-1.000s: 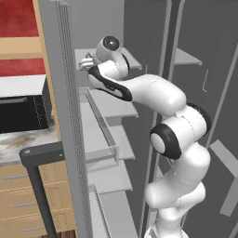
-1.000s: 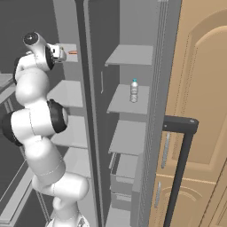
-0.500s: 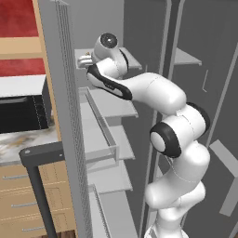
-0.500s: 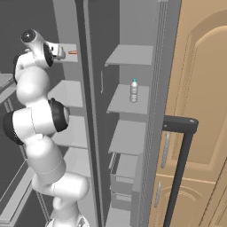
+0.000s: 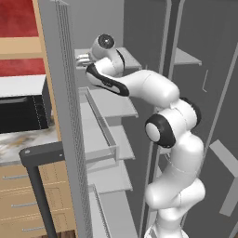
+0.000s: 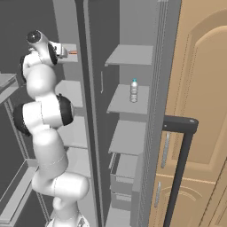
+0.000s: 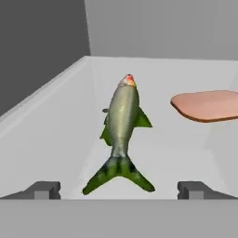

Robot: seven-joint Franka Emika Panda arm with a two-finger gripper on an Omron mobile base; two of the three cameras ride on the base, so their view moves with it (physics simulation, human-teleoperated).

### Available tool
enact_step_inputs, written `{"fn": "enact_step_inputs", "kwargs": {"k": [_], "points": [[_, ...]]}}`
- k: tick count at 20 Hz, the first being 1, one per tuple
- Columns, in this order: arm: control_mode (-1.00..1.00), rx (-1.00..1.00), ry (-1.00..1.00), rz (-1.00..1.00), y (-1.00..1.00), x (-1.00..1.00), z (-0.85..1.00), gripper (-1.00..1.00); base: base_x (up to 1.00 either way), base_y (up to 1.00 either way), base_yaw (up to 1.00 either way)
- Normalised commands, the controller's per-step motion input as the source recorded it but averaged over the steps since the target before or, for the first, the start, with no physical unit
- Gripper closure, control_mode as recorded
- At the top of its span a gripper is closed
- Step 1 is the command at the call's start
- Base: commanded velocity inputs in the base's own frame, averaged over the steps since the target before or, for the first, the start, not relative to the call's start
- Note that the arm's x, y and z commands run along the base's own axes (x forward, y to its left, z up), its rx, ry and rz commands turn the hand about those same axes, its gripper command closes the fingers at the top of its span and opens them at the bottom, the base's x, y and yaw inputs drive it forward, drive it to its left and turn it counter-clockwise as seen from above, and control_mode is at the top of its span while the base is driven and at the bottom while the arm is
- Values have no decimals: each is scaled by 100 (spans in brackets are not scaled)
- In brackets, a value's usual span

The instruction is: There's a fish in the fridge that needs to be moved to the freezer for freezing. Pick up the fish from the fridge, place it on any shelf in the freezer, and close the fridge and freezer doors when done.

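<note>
While gripper [image 7: 119, 190] gapes wide, fish [image 7: 122, 128] lies centred just beyond fingertips, tail nearest.

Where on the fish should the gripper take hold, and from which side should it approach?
Probably grip the fish across its slender mid-body, ahead of the flared tail. It lies flat on the shelf, tail toward the open gripper, so come straight ahead along its length, fingers either side. The orange-pink piece lies apart from it.

Arm raised high, elbow bent, wrist reaching level; claw [image 7: 119, 189] wide open, fingertips [image 7: 44, 189] apart, holding nothing.
</note>
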Motion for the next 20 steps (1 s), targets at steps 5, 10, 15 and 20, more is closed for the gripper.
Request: {"fn": "enact_step_inputs", "kwargs": {"k": [5,10,15,20], "points": [[-100,0,0,0,30,53,-14,-100,0,0,0],[-100,0,1,0,23,40,-14,100,0,0,0],[-100,-5,32,0,5,34,-65,100,0,0,0],[-100,-2,51,-1,-14,11,-86,100,0,0,0]]}}
